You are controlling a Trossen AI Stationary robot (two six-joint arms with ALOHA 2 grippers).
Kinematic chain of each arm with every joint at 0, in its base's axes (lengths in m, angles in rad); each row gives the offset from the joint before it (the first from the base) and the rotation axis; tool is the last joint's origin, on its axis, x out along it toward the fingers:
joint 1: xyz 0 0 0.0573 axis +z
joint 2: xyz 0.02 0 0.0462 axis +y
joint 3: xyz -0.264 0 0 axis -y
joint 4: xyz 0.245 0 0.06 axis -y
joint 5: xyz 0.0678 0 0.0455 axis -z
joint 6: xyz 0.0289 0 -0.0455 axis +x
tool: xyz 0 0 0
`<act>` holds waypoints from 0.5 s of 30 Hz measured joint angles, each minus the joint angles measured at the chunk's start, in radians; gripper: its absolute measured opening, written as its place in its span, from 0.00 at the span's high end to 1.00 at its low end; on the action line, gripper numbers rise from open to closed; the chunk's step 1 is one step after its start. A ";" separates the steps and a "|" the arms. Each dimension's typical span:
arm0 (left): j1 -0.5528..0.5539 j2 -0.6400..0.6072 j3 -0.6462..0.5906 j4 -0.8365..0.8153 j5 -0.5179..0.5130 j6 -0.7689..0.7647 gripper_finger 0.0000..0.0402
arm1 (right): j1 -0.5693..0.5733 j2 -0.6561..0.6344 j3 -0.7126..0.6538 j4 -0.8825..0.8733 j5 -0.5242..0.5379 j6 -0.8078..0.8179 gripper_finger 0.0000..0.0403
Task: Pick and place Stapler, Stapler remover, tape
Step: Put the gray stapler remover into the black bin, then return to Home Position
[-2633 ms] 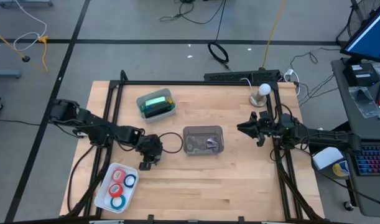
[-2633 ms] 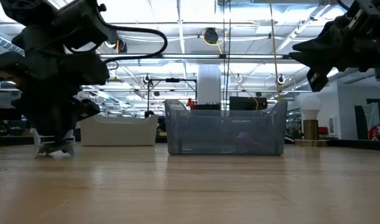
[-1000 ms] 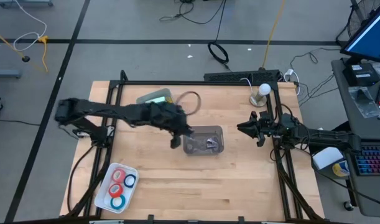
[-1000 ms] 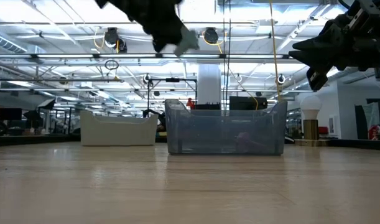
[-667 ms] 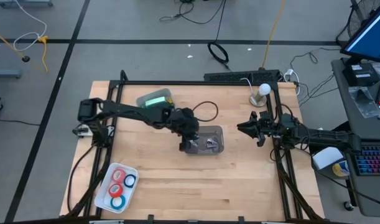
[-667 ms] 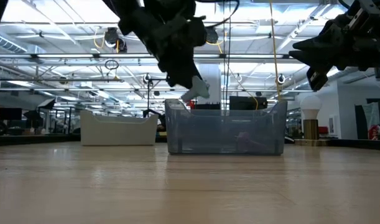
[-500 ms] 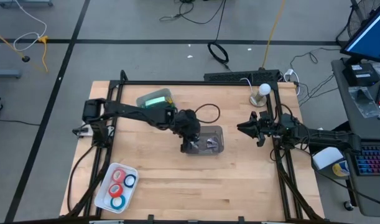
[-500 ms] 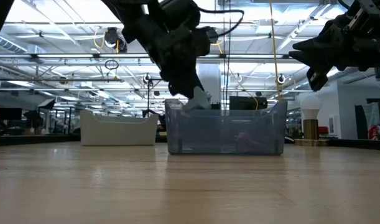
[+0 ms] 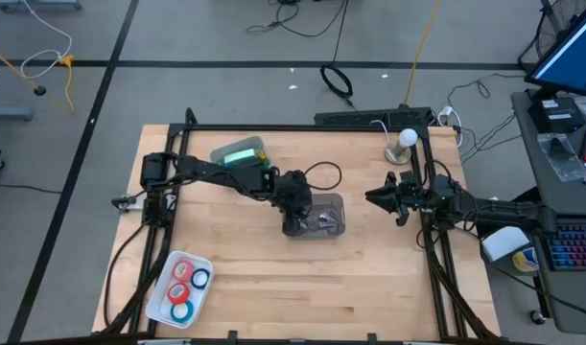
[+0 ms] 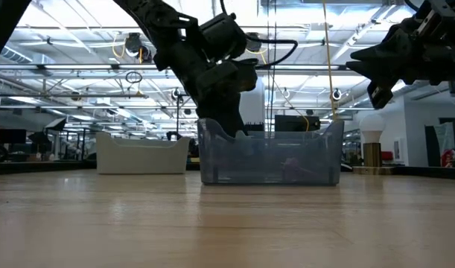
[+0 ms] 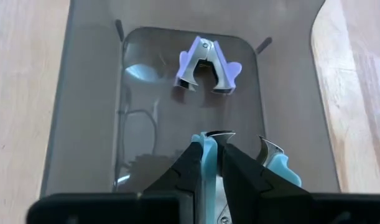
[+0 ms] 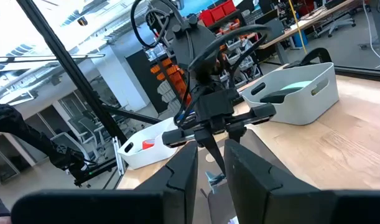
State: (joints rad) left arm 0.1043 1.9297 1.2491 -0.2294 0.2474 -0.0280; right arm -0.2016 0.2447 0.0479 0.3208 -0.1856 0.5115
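My left gripper (image 9: 293,223) reaches down into the clear grey bin (image 9: 337,202) at the table's middle, shut on a light-blue staple remover (image 11: 278,165). A purple staple remover (image 11: 207,65) lies on the bin's floor (image 11: 146,118) ahead of it. The mint-green stapler (image 9: 240,154) lies in a white bin (image 9: 222,169) toward the far left. Red, blue and teal tape rolls (image 9: 180,285) sit in a white tray (image 9: 158,305) near the near left corner. My right gripper (image 9: 374,197) hovers open by a narrow gap at the table's right. My left gripper pinches one light-blue wing of the staple remover (image 11: 207,163) between its two fingers (image 11: 191,160), coming from above and pointing down. The other wing (image 11: 282,169) and the metal claws (image 11: 267,147) stick out beside the fingers. The remover is inside the bin's walls; whether it touches the floor I cannot tell.
A lamp with a white bulb (image 9: 405,142) stands at the far right corner. A black frame (image 9: 302,126) runs along the table's far edge and both sides. Bare wood stretches between the clear bin (image 10: 268,158) and the near edge.
My left gripper, still shut on the light-blue staple remover, has swung from low down left of the clear bin up and over toward the right and come down inside the bin's walls. The right arm has kept still.
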 joint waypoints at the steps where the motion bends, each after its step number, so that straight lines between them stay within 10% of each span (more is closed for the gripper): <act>1: 0.000 0.000 0.000 0.000 0.000 0.000 0.87 | 0.000 0.000 0.000 0.000 0.000 0.000 0.83; 15: 0.000 -0.001 0.000 0.020 -0.008 0.003 0.79 | 0.000 0.000 0.000 0.000 0.000 -0.002 0.83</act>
State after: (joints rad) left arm 0.1043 1.9289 1.2491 -0.2096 0.2393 -0.0250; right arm -0.2014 0.2447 0.0477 0.3206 -0.1856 0.5091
